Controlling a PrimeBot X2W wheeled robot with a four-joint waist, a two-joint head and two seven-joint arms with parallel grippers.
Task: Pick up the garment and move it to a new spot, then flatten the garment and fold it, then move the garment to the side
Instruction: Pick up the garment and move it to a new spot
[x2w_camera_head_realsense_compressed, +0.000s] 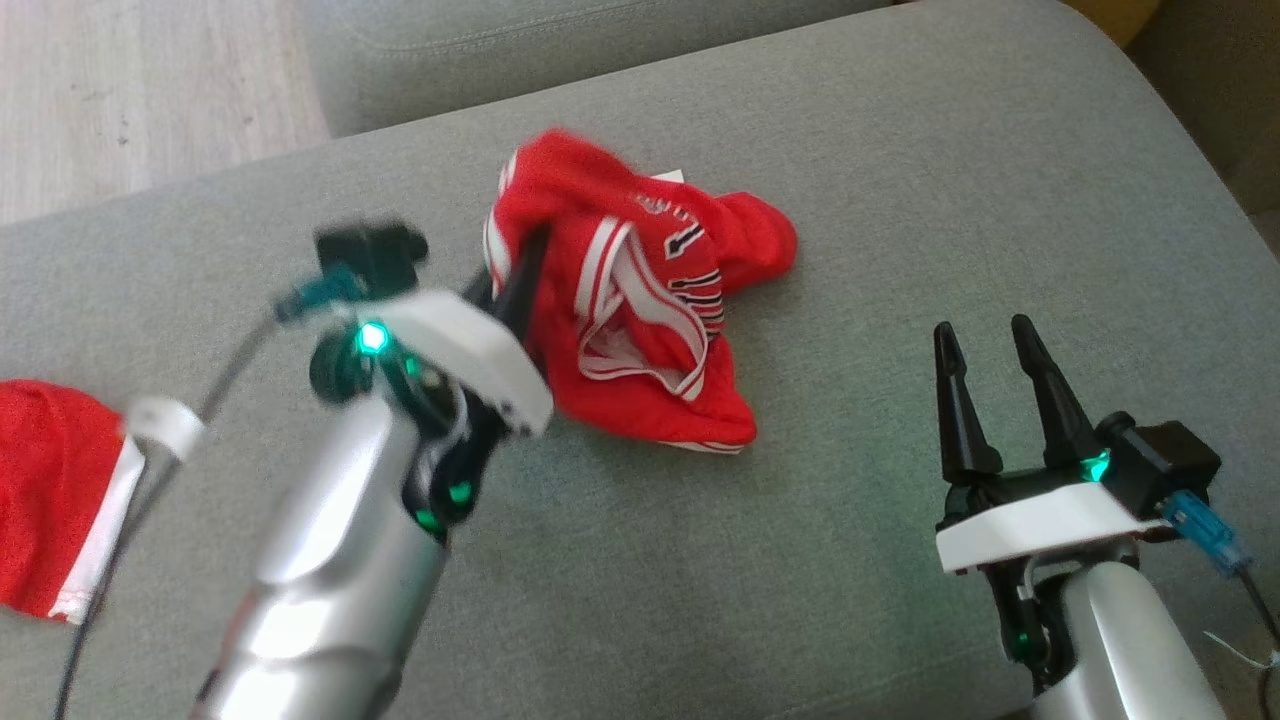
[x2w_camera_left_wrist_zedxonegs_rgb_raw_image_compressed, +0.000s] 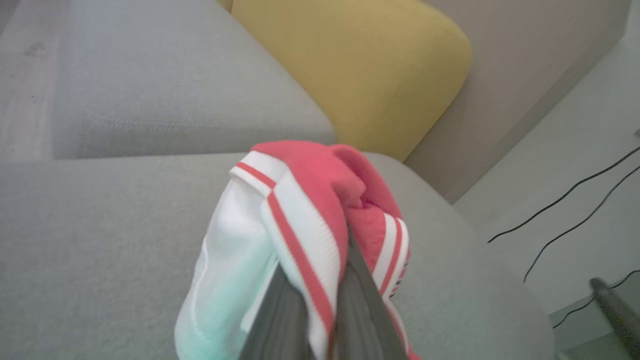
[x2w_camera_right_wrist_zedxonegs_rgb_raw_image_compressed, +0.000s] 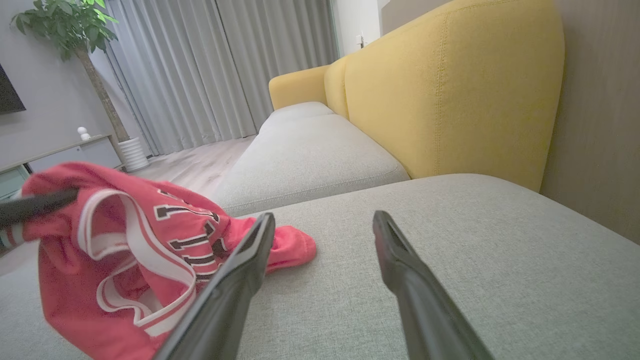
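Head view has the left gripper (x2w_camera_head_realsense_compressed: 525, 265) pinched shut on a raised fold of the red garment (x2w_camera_head_realsense_compressed: 650, 380), crumpled at the middle of the grey cushion (x2w_camera_head_realsense_compressed: 900, 200), likely to let it go, while the right gripper (x2w_camera_head_realsense_compressed: 985, 335) hovers spread wide and empty near the front-right corner.

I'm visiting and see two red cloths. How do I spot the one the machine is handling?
Find the big grey sofa cushion. Near its middle is a crumpled red jersey with white-striped trim and dark numerals, pinched by the left gripper. The other red cloth, at the cushion's left edge, is not held.
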